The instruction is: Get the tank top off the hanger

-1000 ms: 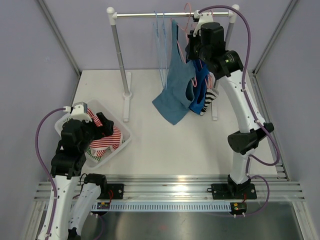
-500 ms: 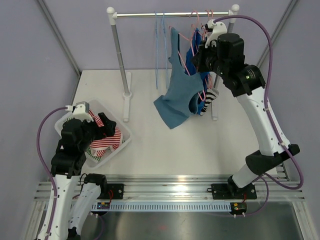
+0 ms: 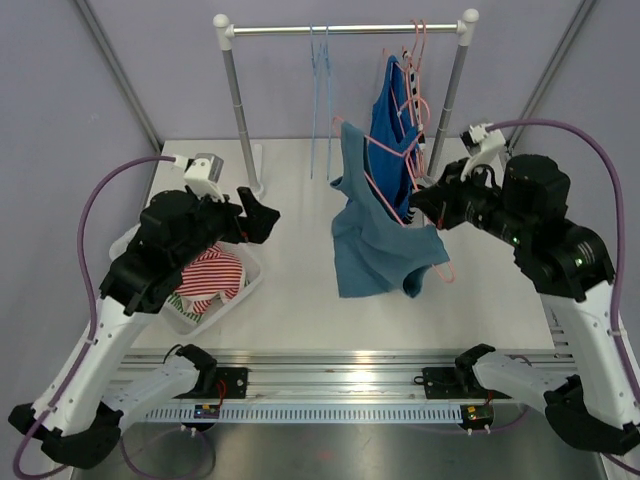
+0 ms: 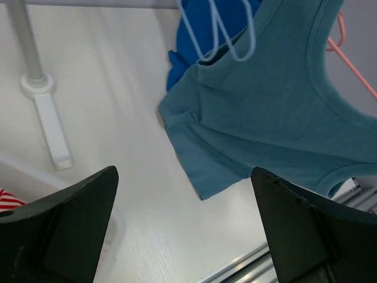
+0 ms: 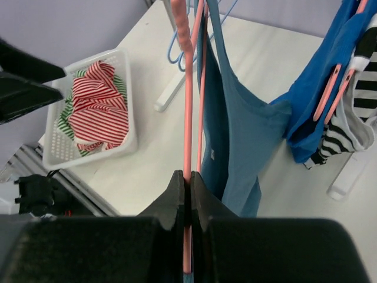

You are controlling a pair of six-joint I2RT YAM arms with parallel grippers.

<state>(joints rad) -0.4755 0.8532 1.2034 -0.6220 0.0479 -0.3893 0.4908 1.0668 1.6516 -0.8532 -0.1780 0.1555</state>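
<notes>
Table (image 3: 300, 300) white, walls (image 3: 60, 100) lilac | right hand (image 5: 187, 186) clamps pink hanger (image 5: 187, 118) — left hand (image 4: 184, 174) wide

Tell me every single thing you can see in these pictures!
White table: one, white, under everything.
Metal clothes rail: one, silver and white, at the table's back.
Light blue wire hangers: about two, bare, on the rail.
Bright blue top: one, hanging on the rail's right part.
Black-and-white striped garment: one, beside the blue top.
Pink wire hanger: one, held off the rail, mid-table.
Teal tank top: one, on that pink hanger.
White plastic basket: one, on the table's left.
Red, white and green striped clothes: a heap, in the basket.
Left hand: black, open, near the basket.
Right hand: black, shut on the pink hanger.
</notes>
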